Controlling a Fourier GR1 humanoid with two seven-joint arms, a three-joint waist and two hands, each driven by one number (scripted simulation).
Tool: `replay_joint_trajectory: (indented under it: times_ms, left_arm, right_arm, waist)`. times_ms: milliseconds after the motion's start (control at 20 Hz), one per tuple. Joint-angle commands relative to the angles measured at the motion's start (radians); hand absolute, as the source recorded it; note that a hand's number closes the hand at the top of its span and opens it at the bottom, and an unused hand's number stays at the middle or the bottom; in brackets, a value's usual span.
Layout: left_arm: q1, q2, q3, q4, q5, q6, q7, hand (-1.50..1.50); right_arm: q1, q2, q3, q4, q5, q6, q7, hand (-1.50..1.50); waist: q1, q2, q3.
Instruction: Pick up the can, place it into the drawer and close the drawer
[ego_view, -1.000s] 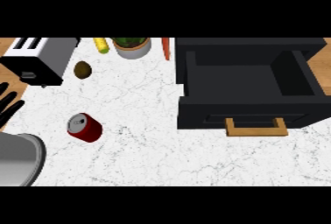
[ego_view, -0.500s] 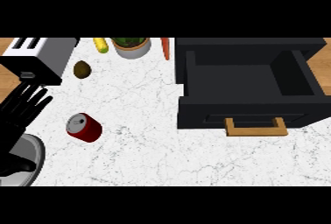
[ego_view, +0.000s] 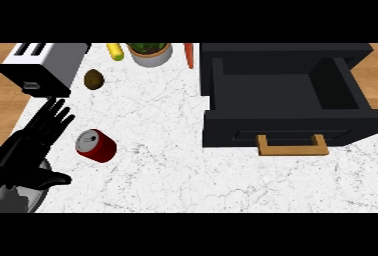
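Hovering beside the can (ego_view: 97, 145), the left hand (ego_view: 28, 149) is holding its fingers (ego_view: 55, 114) apart; the can is looking light, stiff and slick, best wrapped round its side.

Counter layout, all positions referenced to the can (ego_view: 97, 145).
Can sits on the counter (ego_view: 170, 170). Left hand (ego_view: 33, 142) lies just left of it, not touching. Toaster (ego_view: 46, 67) is behind-left, oval fruit (ego_view: 94, 79) straight behind, plant pot (ego_view: 150, 53) and carrot (ego_view: 189, 54) behind-right. Open drawer (ego_view: 284, 95) is well right.
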Motion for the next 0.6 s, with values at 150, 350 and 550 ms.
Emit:
replay_joint_trajectory:
  times_ms: [150, 350, 550]
  left_arm:
    - [-0.026, -0.007, 0.01, 0.229, -0.155, -0.016, -0.243, -1.5]
    - [-0.079, 0.015, 0.027, 0.341, -0.162, -0.008, -0.273, -1.5]
    - [-0.148, 0.04, 0.05, 0.522, -0.191, -0.017, -0.368, -1.5]
  right_arm:
    - [-0.056, -0.007, -0.028, 0.067, 0.016, 0.028, -0.006, -1.5]
    - [0.005, 0.04, -0.05, 0.036, 0.016, 0.084, -0.023, -1.5]
    - [-0.006, 0.011, -0.088, -0.02, -0.059, 0.061, 0.048, -1.5]
  waist:
    - [0.001, 0.001, 0.0]
    - [-0.002, 0.0, 0.0]
    - [-0.006, 0.001, 0.0]
